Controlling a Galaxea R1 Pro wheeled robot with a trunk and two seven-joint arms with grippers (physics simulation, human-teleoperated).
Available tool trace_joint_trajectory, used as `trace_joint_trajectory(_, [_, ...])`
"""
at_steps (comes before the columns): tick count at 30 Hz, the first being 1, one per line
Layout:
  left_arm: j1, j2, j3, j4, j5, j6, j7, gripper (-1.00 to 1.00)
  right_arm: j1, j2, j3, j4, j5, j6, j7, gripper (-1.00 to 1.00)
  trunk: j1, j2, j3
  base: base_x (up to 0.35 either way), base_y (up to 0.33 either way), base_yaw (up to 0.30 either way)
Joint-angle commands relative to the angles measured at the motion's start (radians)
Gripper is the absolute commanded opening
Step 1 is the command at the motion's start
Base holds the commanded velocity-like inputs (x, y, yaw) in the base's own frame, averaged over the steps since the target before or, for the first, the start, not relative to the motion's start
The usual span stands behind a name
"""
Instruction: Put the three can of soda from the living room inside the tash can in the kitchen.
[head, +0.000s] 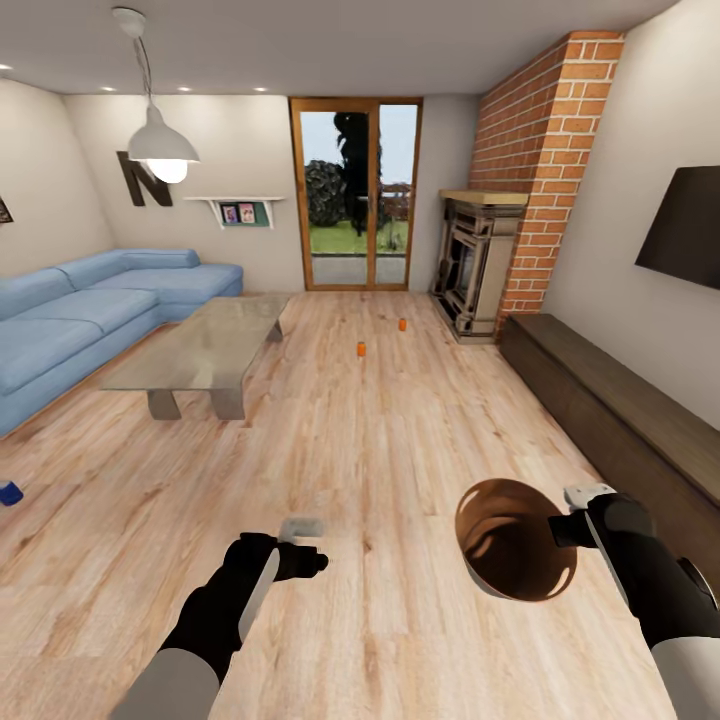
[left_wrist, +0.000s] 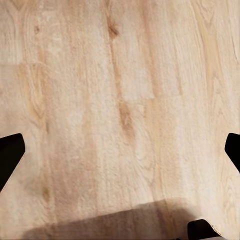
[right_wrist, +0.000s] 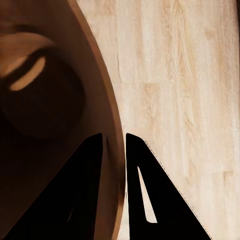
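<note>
Soda cans (head: 361, 348) lay on floor, centre frame; none binned. Right tool (right_wrist: 114, 142) clamped trash can (head: 515, 540) rim; left tool (left_wrist: 120, 150) spread, empty.

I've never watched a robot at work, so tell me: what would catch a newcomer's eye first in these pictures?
Probably the trash can, held in the air by the right gripper, which pinches its rim, its orange-brown inside facing the head camera. Next, two small orange soda cans standing on the wood floor farther ahead, between the glass coffee table and the brick fireplace. The left gripper hangs open and empty.
</note>
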Motion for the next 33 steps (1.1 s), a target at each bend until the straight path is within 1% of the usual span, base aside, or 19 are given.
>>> trace_joint_trajectory(1, [0.0,0.0,0.0,0.0,0.0,0.0,0.0,1.0,0.0,0.0,0.0,0.0,-0.012,0.001,0.005,-1.0,0.0,0.0,0.0,0.0,0.336,0.0])
trace_joint_trajectory(33, [0.0,0.001,0.0,0.012,-0.003,0.0,-0.002,1.0,0.0,0.0,0.001,0.0,-0.011,0.001,0.004,-1.0,0.0,0.0,0.0,0.0,0.336,0.0])
